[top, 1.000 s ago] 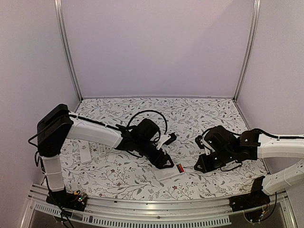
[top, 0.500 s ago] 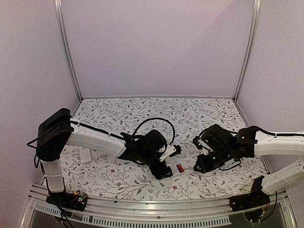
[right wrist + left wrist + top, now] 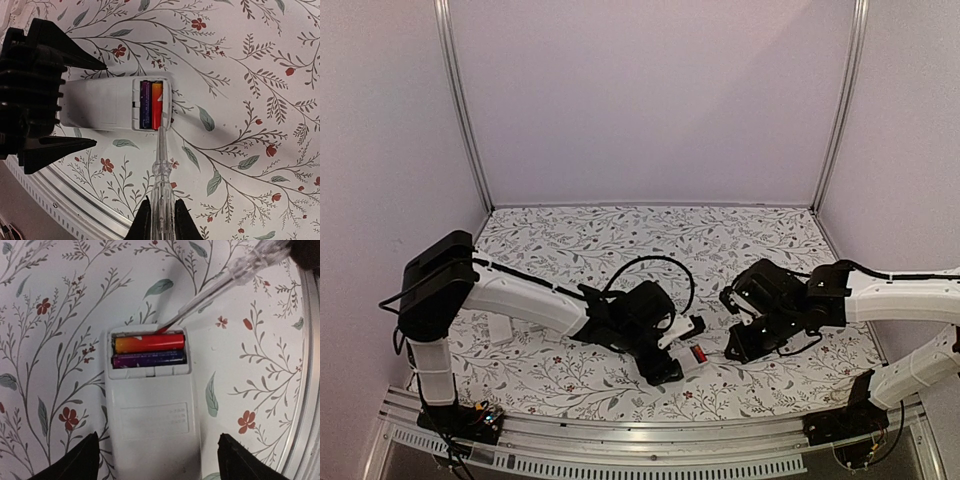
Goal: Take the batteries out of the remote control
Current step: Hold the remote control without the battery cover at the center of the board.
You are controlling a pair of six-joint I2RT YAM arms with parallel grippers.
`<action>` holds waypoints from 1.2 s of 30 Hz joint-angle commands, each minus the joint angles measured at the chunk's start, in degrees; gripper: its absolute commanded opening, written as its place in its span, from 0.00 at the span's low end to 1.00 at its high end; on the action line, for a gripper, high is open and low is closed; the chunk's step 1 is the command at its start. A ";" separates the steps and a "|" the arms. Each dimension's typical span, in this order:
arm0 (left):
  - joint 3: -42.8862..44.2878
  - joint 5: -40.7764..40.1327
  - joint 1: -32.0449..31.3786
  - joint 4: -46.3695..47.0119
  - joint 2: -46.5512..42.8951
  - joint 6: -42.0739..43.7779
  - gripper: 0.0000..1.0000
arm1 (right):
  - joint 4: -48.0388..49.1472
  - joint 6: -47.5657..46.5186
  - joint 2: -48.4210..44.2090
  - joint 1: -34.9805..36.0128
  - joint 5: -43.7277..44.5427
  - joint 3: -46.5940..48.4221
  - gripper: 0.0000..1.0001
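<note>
Spreading under everything, the bench (image 3: 570,235) is white, printed with grey leafy sprigs and small red flowers, inside plain lilac walls (image 3: 650,100). The white remote (image 3: 150,390) lies back up, cover off, with two batteries (image 3: 150,343) seated in it, one red-orange, one purple. Its embossed panel (image 3: 155,422) is unreadable. The left gripper (image 3: 160,460) has its jaws apart, straddling the remote. The right gripper (image 3: 161,220) has its jaws clamped on a clear tool (image 3: 161,165) whose tip touches the remote's end.

Likely a lab test cell: plain white panels (image 3: 650,100), aluminium frame (image 3: 460,110), floral-covered table (image 3: 620,235).
</note>
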 commanded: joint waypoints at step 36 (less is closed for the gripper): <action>-6.71 0.38 -1.25 2.03 -3.87 12.55 0.32 | -2.01 -3.65 -6.01 -5.04 -5.73 2.08 0.00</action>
